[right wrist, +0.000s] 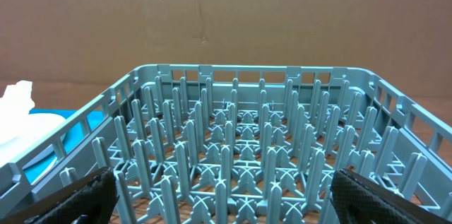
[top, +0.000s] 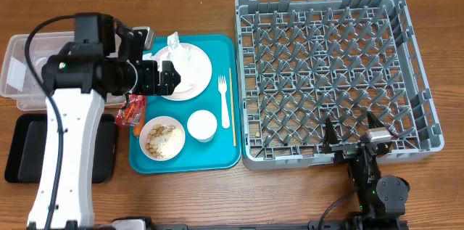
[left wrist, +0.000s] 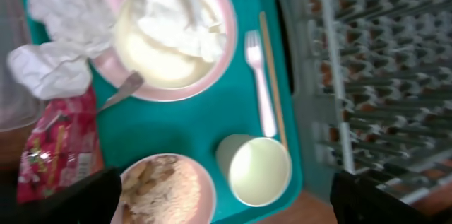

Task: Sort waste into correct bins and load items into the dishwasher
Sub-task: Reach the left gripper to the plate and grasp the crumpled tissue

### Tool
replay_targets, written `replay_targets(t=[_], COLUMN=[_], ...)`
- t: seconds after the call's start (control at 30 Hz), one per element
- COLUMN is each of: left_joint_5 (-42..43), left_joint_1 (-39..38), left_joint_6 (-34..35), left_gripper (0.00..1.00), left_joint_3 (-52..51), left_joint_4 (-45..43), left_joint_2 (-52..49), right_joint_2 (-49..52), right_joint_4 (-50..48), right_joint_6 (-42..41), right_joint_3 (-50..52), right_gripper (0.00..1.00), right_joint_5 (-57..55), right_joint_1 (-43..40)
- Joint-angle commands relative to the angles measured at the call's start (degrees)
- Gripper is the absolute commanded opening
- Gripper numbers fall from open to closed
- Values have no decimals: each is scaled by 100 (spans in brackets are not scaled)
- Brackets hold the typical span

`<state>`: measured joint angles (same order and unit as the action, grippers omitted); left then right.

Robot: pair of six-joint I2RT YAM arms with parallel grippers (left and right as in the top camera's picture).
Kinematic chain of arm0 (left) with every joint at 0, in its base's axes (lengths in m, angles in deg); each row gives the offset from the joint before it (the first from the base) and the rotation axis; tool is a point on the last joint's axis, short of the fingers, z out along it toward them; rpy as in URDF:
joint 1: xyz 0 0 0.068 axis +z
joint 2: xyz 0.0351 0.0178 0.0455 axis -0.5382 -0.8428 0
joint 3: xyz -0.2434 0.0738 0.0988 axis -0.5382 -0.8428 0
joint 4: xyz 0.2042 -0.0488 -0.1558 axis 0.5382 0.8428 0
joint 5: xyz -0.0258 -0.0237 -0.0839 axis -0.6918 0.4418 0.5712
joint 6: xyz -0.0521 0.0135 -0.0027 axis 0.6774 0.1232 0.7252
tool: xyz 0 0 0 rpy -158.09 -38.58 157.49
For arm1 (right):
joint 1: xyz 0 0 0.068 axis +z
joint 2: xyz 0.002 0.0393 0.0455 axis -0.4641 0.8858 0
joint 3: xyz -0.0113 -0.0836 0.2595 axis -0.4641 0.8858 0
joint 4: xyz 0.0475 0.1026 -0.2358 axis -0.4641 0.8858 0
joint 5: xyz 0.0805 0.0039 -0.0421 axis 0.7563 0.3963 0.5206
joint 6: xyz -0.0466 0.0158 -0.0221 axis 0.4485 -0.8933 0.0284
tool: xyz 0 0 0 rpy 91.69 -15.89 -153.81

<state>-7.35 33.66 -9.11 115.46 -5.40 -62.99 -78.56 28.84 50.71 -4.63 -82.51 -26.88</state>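
Note:
My left gripper is open and empty, hovering over the left part of the teal tray by the pink-white plate. The plate carries a crumpled napkin. Napkin balls lie at the plate's left. A red wrapper lies at the tray's left edge. A bowl of beige food and rice, a white cup, a white fork and a wooden stick are on the tray. My right gripper is open and empty at the front edge of the grey dish rack.
The teal tray lies between the bins and the rack. The clear tub stands at the far left, with the black tray in front of it. My left arm covers part of both. A grey utensil handle leans on the plate's edge.

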Motion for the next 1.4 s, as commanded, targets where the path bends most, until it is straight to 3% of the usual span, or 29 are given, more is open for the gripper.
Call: replay_targets(t=[0.0,0.13,0.33,0.63,1.37], left_joint_5=[-1073,-1720,-1784,-1825,-2015], left_joint_1=[-39,-39,-39,-50,-50], left_joint_6=[400,525,540,538,339], left_gripper=[96,95,100,98,94], left_joint_3=[120,120,120,120,118], left_joint_4=[4,-17,-404,-1582,-2107], left_joint_2=[-223,-535,-1213,-2103,-2444], right_joint_2=[-63,-63,-63,-63,-63], right_joint_4=[-26,-26,-26,-26,-26], right_joint_6=[-17,-17,-17,-17,-17], right_joint_3=[61,61,61,61,61], right_gripper=[100,100,100,100,100], right_joint_5=[-17,-17,-20,-17,-17], right_joint_1=[-20,-20,-20,-20,-20])
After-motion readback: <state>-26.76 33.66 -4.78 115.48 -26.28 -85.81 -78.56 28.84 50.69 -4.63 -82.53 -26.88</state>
